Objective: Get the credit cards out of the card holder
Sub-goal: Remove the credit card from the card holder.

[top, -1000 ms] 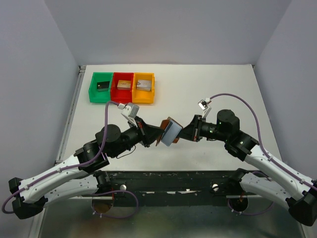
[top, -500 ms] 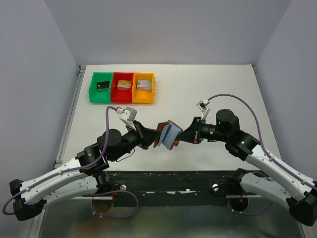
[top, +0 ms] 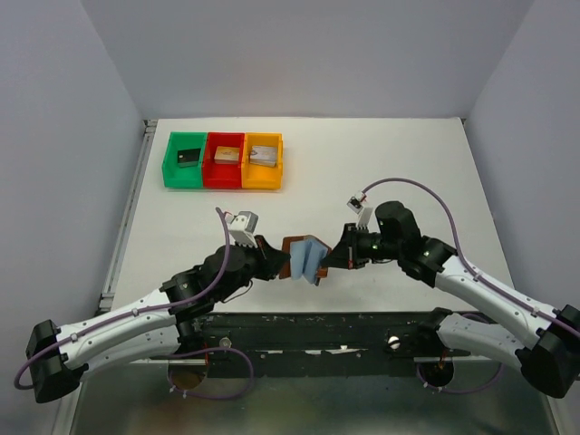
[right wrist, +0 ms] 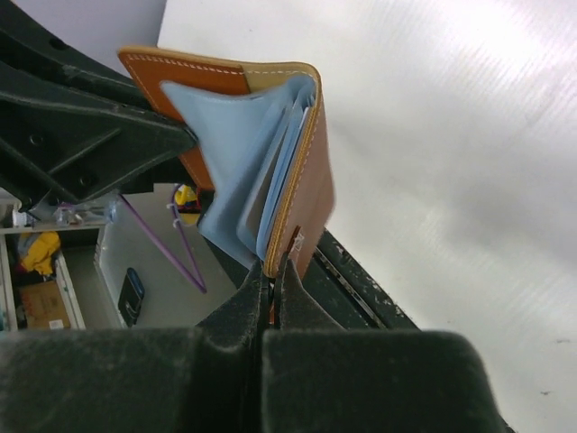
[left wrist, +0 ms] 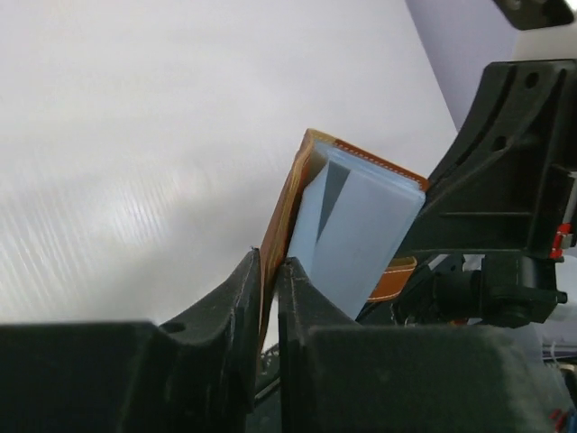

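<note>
Above the table [top: 408,163], left fingers [left wrist: 225,307] and right fingers [right wrist: 239,316] are clamped on the card holder [top: 304,258].

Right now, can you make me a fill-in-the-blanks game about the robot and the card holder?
The left gripper and right gripper both pinch the card ____.
The card holder has pale ____ pockets inside.
Between the green bin and the orange bin sits the ____ bin.
Missing words: holder, blue, red.
</note>
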Controlling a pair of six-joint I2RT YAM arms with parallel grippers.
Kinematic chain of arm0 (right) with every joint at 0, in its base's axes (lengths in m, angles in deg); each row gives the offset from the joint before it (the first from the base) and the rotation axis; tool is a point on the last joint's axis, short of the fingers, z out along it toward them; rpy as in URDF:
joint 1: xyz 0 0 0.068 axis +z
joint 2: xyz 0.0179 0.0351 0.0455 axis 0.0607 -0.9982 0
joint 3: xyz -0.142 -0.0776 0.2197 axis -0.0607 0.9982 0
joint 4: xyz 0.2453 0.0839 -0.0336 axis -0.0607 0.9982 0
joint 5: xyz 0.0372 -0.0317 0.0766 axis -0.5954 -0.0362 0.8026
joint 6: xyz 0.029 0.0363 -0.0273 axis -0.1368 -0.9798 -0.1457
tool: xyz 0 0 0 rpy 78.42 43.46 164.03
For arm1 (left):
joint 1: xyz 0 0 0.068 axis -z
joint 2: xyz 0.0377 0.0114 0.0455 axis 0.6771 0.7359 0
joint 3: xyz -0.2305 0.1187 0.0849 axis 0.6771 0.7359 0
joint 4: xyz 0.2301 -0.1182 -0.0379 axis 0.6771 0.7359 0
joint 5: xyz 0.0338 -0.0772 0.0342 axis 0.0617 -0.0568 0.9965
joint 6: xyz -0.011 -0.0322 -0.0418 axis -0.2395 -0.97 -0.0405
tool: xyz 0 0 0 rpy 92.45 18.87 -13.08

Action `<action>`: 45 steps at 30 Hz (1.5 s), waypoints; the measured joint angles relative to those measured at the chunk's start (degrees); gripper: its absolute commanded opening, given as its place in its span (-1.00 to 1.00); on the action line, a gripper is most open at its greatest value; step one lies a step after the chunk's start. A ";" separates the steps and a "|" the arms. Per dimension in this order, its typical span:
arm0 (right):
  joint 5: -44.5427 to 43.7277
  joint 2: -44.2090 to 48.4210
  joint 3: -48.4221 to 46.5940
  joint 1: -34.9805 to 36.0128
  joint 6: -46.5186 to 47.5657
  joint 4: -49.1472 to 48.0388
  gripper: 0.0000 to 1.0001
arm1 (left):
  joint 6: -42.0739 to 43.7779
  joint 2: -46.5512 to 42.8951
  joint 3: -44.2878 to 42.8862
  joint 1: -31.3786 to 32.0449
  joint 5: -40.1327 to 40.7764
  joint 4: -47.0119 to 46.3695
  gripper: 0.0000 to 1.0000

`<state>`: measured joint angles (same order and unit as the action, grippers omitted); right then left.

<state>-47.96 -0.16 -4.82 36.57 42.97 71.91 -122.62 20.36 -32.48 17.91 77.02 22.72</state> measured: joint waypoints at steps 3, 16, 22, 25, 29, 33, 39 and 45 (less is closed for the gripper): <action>0.00 -0.87 1.05 0.00 0.48 -0.02 -0.99 | -1.09 1.64 2.29 -0.33 1.11 -0.11 0.13; -5.20 -6.93 0.13 -0.02 3.74 4.00 -0.99 | -3.87 1.38 7.10 -1.18 6.60 0.66 0.58; -9.60 -12.15 -0.79 -0.02 5.55 8.57 -0.99 | -3.74 1.29 6.38 -1.22 9.42 3.65 0.60; -11.28 -14.05 -2.36 -0.02 6.05 10.82 -0.99 | -2.56 2.21 4.98 -1.22 9.38 3.67 0.59; -12.90 -15.63 -4.39 -0.02 6.23 12.13 -0.99 | -0.04 7.34 1.92 -1.22 6.05 -0.63 0.57; -13.57 -16.48 -5.31 -0.02 5.70 12.85 -0.99 | 1.88 16.55 -3.45 -1.18 0.63 -4.68 0.57; -13.99 -16.59 -6.43 -0.02 4.76 14.47 -0.99 | 4.28 26.88 -9.55 -0.02 -5.55 -9.16 0.56; -13.86 -15.54 -7.04 -0.02 4.07 15.76 -0.99 | 5.29 30.51 -11.08 0.24 -7.91 -10.43 0.52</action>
<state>-61.82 -15.70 -11.86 36.55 47.03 87.67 -117.33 50.88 -43.56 18.15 69.11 12.30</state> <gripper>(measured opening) 0.019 0.778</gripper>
